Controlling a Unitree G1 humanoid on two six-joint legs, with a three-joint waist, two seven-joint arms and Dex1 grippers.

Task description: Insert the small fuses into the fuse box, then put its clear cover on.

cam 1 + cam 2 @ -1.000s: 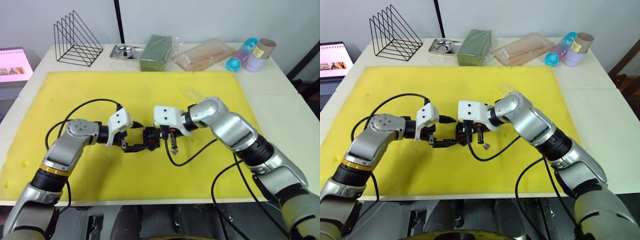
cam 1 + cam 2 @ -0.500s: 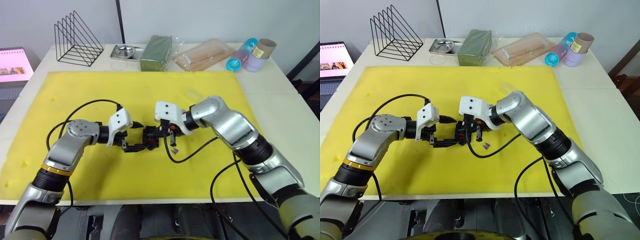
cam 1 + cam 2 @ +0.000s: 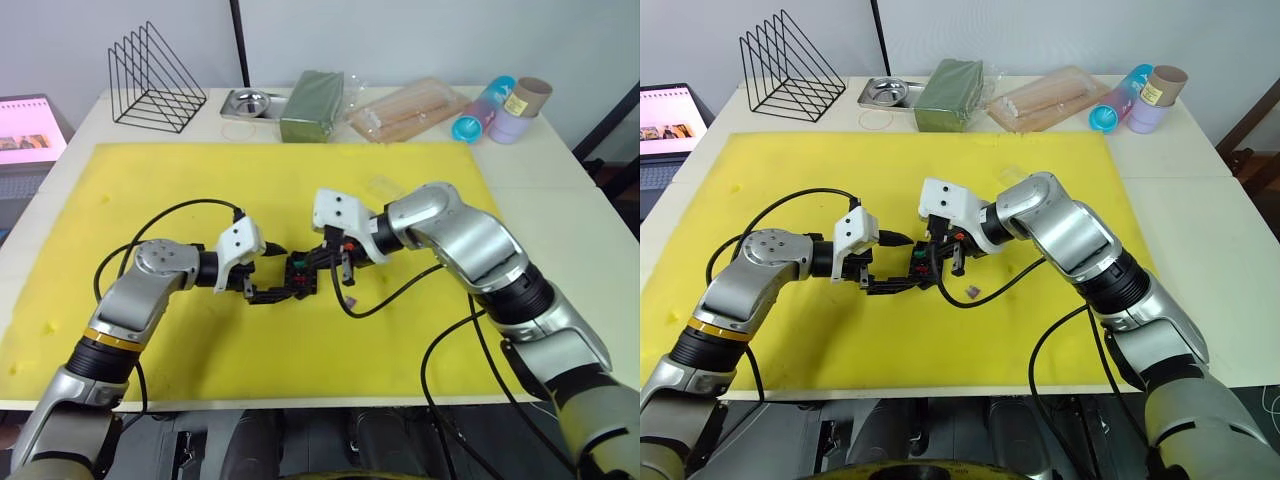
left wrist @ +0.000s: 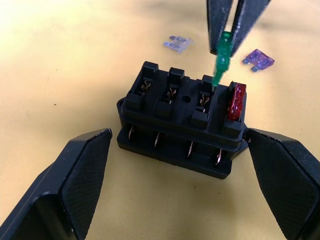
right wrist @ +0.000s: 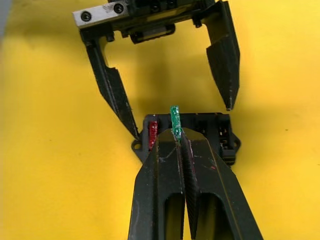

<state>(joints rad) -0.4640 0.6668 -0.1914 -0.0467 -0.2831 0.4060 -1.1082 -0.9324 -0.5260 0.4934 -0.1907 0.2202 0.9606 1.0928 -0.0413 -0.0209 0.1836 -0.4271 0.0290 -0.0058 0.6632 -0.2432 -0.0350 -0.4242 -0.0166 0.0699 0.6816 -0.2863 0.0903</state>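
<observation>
The black fuse box (image 4: 182, 120) sits on the yellow mat (image 3: 150, 180), between the two fingers of my open left gripper (image 3: 275, 273), which do not touch it. A red fuse (image 4: 236, 101) stands in its end slot. My right gripper (image 5: 176, 134) is shut on a green fuse (image 4: 222, 57), held upright with its lower end at the mouth of the slot beside the red one. Two greyish-purple fuses (image 4: 179, 44) (image 4: 258, 59) lie on the mat just to the right of the box. The clear cover (image 3: 384, 187) rests on the mat further back.
Behind the mat stand a wire rack (image 3: 155, 80), a metal tray (image 3: 248, 102), a green box (image 3: 312, 105), a clear bag of sticks (image 3: 408, 108) and coloured tubes (image 3: 500, 110). A laptop (image 3: 28, 130) sits at the far left. Black cables loop over the mat by both arms.
My right wrist has risen a little, still gripping the green fuse over the box. The left gripper and fuse box have stayed put.
</observation>
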